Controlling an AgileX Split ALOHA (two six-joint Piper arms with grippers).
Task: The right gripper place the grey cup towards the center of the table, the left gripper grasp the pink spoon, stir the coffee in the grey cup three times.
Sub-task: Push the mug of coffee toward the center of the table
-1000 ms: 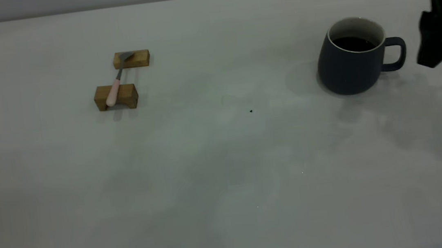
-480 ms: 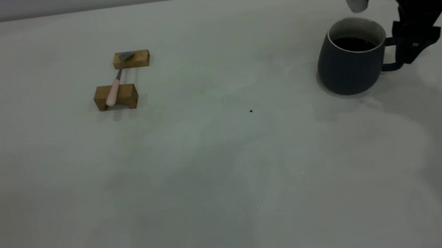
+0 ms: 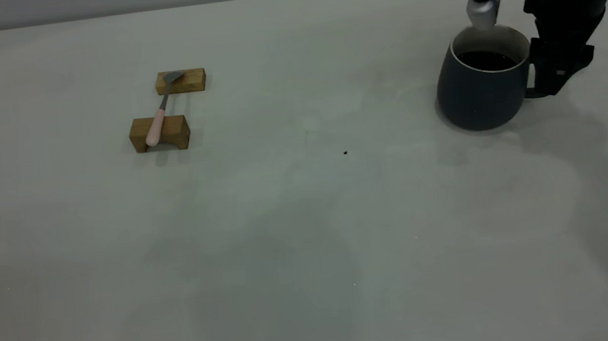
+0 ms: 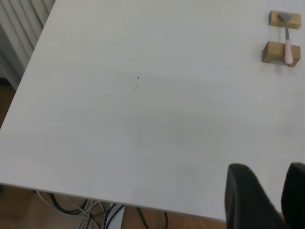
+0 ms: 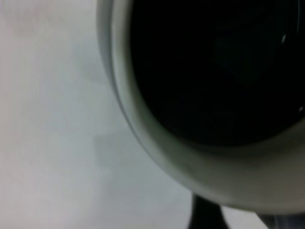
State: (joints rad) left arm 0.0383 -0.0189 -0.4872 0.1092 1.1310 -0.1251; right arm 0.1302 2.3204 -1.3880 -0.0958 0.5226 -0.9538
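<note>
Exterior view: the right gripper (image 3: 548,74) sits at the grey cup's (image 3: 479,90) handle, right of centre — whether it has closed, cannot tell. The pink spoon (image 3: 158,119) rests across wooden blocks (image 3: 160,133), handle raised for the left gripper (image 4: 264,200), fingers parted, holding nothing.

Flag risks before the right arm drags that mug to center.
1. The grey cup holds coffee fairly high; a jerky slide could slosh it onto the table.
2. The right gripper is at the handle, and its grip isn't visible; an off-centre hold may twist or tip the cup.
</note>
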